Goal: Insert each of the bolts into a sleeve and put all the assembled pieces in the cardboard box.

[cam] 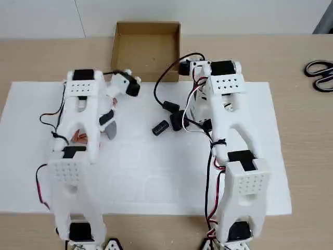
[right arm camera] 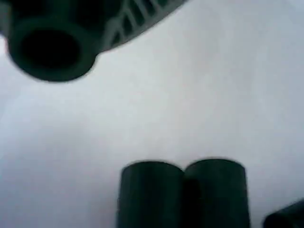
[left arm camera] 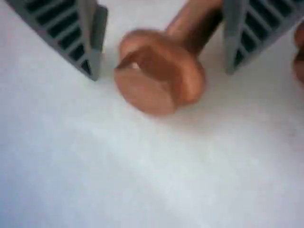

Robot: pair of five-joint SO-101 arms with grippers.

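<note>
One cardboard box [cam: 147, 49] shows its brown floor; right jaws grip a sleeve [right arm camera: 45, 47]

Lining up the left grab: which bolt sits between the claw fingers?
The bolt showing its broad head, flat on the mat; the other bolt lies outside the fingers.

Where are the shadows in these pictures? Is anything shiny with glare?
Left wrist view: a soft grey shadow lies on the white mat just below the copper bolt. Right wrist view: the mat turns greyer near the two black sleeves. High view: even light, only faint shadows by the arms, no glare.
</note>
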